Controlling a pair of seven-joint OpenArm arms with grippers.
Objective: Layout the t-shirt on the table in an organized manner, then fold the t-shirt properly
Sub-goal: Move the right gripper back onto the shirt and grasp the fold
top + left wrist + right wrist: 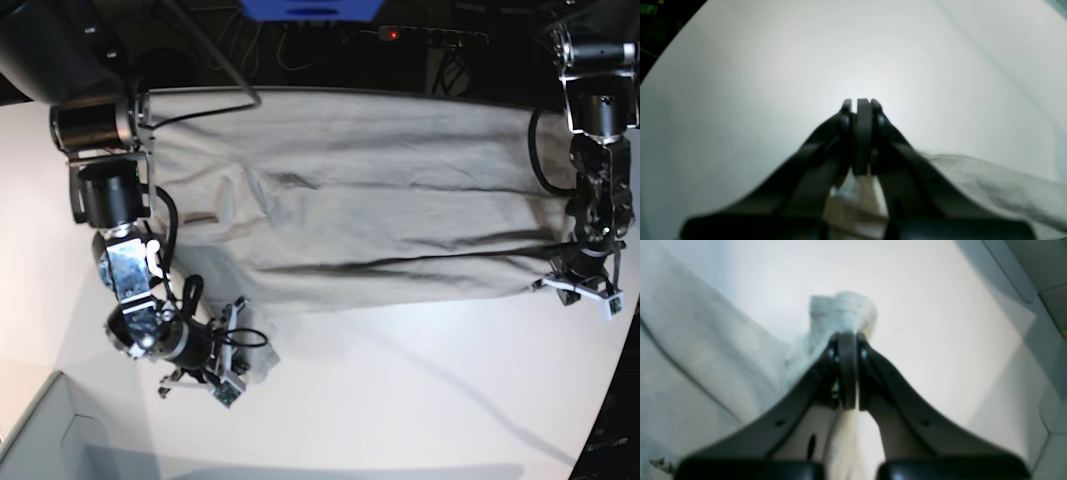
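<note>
Pinching t-shirt (380,210) edges: left gripper (863,101), right gripper (847,335), over table (420,380)

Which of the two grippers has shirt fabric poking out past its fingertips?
The right gripper: a bunched fold of the t-shirt sticks out beyond its shut tips. At the left gripper, only the bare table lies beyond the tips; cloth shows only behind them.

T-shirt (380,200): light grey-beige cloth, stretched wide across the far half of the table (420,400), mostly flat with long creases running side to side. Near edge lifted and folded partway over; one corner bunched at the base view's lower left, another pulled taut at its right edge. Table: plain white, smooth, curved rim, bare on the near side.
</note>
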